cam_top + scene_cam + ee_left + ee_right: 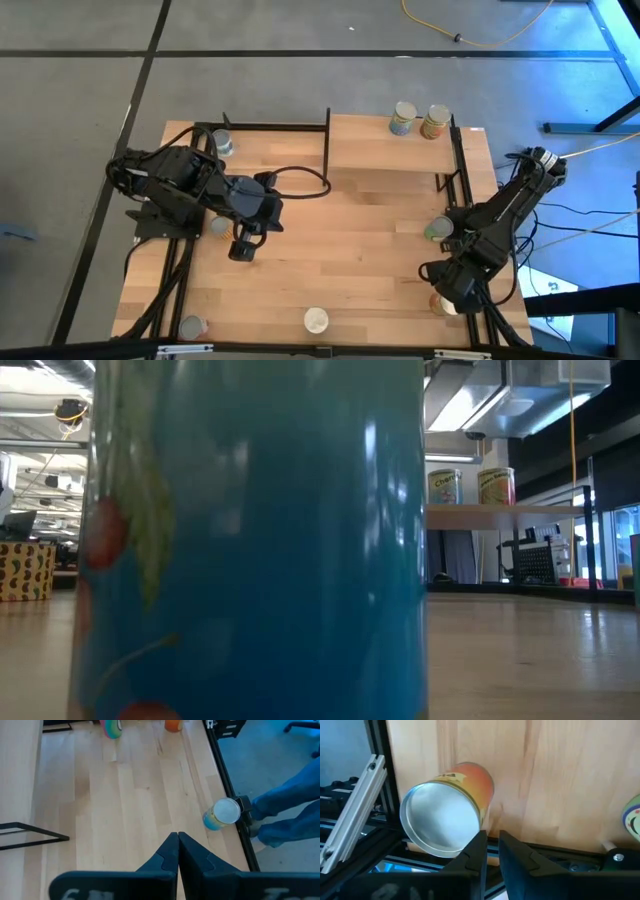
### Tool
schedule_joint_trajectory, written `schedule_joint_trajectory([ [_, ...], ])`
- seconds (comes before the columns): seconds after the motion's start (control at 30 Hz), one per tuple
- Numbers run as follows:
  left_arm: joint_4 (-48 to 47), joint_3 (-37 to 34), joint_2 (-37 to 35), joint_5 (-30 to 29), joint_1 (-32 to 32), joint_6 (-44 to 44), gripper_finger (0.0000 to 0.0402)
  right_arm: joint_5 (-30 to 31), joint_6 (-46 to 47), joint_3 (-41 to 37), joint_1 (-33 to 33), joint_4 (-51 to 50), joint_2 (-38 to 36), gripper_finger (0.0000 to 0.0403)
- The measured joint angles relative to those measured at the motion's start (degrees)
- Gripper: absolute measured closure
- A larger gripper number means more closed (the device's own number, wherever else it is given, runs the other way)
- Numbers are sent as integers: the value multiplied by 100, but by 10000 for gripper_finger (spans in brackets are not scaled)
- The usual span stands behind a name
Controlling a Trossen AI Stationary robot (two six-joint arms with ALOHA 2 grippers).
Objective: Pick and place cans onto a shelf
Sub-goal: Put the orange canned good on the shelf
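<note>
An orange can point(451, 815) with a silvery lid stands at the table's near right corner point(444, 304). My right gripper point(492, 845) points down at it. Its fingers are a narrow gap apart, beside the lid's rim, with nothing visible between them. Two cans point(403, 118) point(435, 121) stand on the shelf point(390, 150) at the far right. More cans stand on the table point(222, 143) point(218, 227) point(437, 229) point(190, 326). My left gripper point(178, 842) hovers shut above the table's left half point(243, 248), holding nothing. My right gripper comes at the orange can from above. One fingertip point(479, 840) overlaps the edge of the lid's rim point(479, 826). I cannot tell whether it touches the can. The can stands upright on the table.
A blue can point(250, 540) at the near edge point(316, 320) fills the low view. The black frame rail point(375, 795) runs close beside the orange can. A person's legs point(290, 810) stand just past the near rail. Bare wood lies in the table's middle point(360, 250).
</note>
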Motion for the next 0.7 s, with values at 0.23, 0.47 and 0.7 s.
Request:
schedule_joint_trajectory([
  [0.23,0,0,0,0,0,-1,402,2,-268,0,2,150,0,352],
  [0.47,0,0,0,0,0,-2,402,-7,-245,0,0,243,0,352],
  [0.7,2,1,0,-2,2,-2,402,-280,-92,-356,9,600,2,352],
])
